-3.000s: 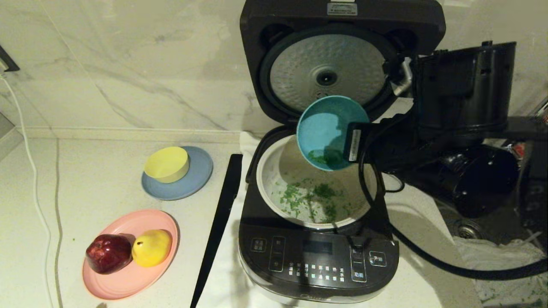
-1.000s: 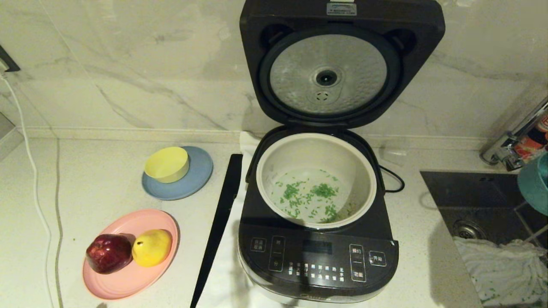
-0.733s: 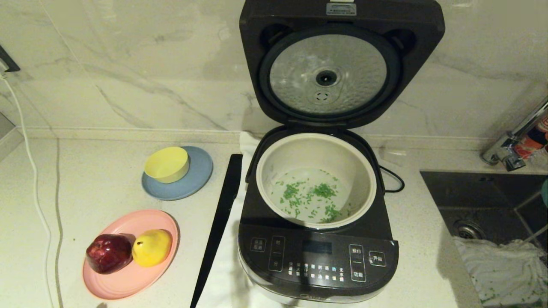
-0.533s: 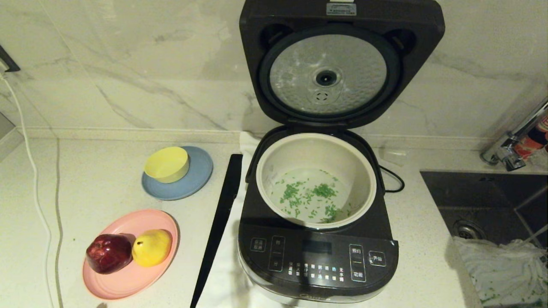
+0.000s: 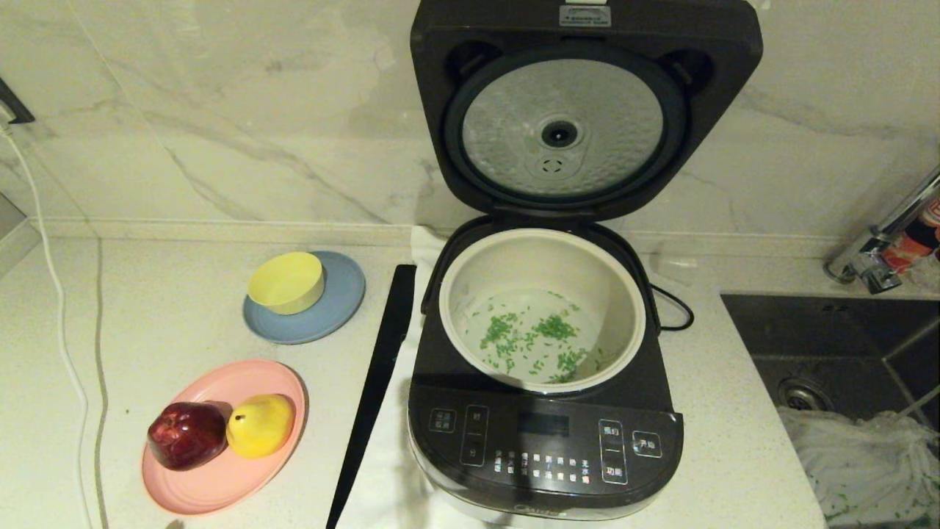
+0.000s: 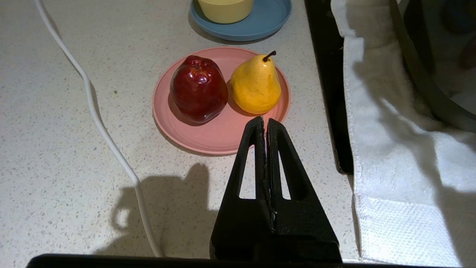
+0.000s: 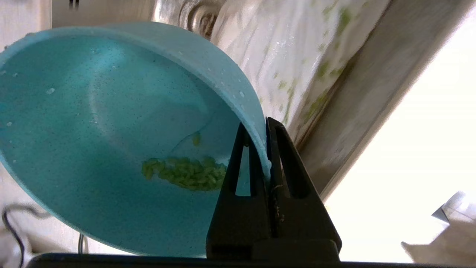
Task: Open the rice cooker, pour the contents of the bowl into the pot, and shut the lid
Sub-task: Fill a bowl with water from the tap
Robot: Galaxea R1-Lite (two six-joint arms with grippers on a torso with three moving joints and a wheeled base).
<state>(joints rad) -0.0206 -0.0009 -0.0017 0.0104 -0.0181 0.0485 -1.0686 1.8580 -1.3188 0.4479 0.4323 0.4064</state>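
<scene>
The rice cooker (image 5: 545, 441) stands in the middle of the head view with its lid (image 5: 584, 103) raised upright, silver plate facing me. Green contents (image 5: 532, 338) lie scattered on the bottom of the cream pot (image 5: 542, 253). In the right wrist view my right gripper (image 7: 260, 128) is shut on the rim of the teal bowl (image 7: 96, 123), which holds a small clump of green bits (image 7: 186, 173). That gripper and the bowl are outside the head view. My left gripper (image 6: 264, 121) is shut and empty over the counter near the pink plate.
A pink plate (image 5: 220, 477) with a red apple (image 5: 186, 435) and yellow pear (image 5: 260, 424) sits front left. A yellow bowl (image 5: 286, 281) rests on a grey-blue plate (image 5: 341, 301). A black strip (image 5: 374, 382) lies left of the cooker. A sink (image 5: 844, 345) with a white cloth (image 5: 866, 463) is right.
The right arm carried the teal bowl away from over the pot, off to the right and out of the head view. About as many green bits lie in the pot.
</scene>
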